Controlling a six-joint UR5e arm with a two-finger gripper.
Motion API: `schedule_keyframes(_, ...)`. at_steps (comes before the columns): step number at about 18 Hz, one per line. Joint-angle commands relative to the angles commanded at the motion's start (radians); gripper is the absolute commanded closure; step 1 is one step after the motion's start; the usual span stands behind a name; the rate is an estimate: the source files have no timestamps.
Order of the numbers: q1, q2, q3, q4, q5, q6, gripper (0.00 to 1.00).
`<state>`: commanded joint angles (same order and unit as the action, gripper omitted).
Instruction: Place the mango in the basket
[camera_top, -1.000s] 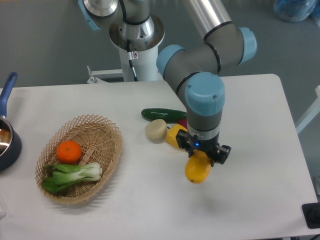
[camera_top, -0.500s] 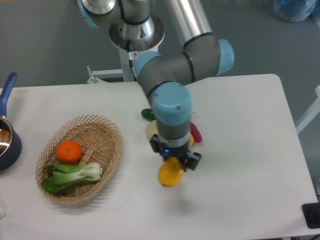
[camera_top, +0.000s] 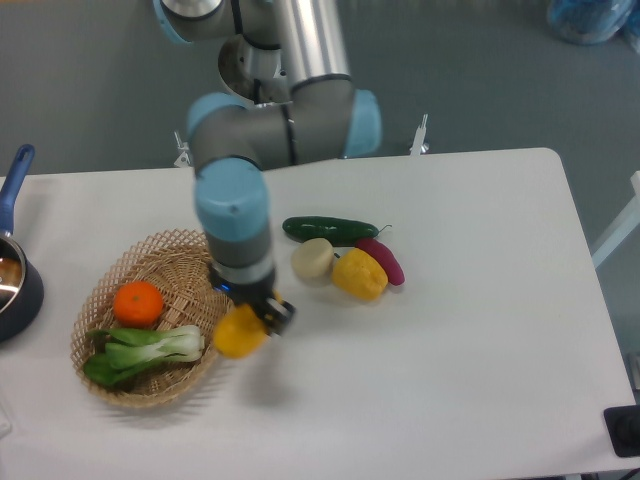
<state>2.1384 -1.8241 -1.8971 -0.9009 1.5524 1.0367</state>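
Holding the mango, the gripper hangs at the right edge of the basket, jaws clamped on the fruit's upper end, fingers mostly hidden behind the wrist and motion blur so exact contact points are hard to read. Mango sits over the basket's right rim, roughly half over the wicker and half over the table; it looks lifted rather than resting, but I can't tell for sure from this angle. Arm comes down from the top of the view, grey links with light blue joint caps, wrist pointing straight down. Inside the basket: an orange at the left-centre and a bok choy lying across the near side, its pale stalk end pointing toward the mango, close to it but apparently not touching. On the table right of the basket, a cluster: a dark green cucumber lying lengthwise at the back, a pale round item just in front of it, a blocky yellow item touching that on its right, and a purple-red piece tucked against the yellow one's far right. At the left edge, a dark pot with a blue handle, partly cut off by the frame.
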Motion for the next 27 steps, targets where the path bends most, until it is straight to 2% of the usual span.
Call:
schedule_keyframes(2, -0.002, 0.006, -0.039, 0.043, 0.003, 0.060, 0.71)
schedule_keyframes(6, -0.027, 0.003, -0.045, 0.042, 0.003, 0.082, 0.70)
schedule_keyframes(8, -0.043, -0.003, -0.054, 0.042, 0.006, 0.078, 0.65)
schedule_keyframes(10, -0.043, -0.004, -0.054, 0.043, 0.005, 0.075, 0.42)
schedule_keyframes(11, -0.043, -0.004, -0.053, 0.043, 0.003, 0.074, 0.16)
schedule_keyframes(12, -0.043, -0.003, -0.054, 0.043, 0.002, 0.072, 0.00)
schedule_keyframes(16, -0.035, -0.003, -0.051, 0.043, -0.003, 0.060, 0.00)
schedule_keyframes(18, -0.025, 0.000, -0.033, 0.043, -0.005, 0.008, 0.00)
schedule_keyframes(22, 0.061, 0.017, 0.003, 0.043, -0.005, -0.044, 0.00)
schedule_keyframes(27, 0.221, 0.035, 0.023, 0.040, -0.008, -0.032, 0.00)
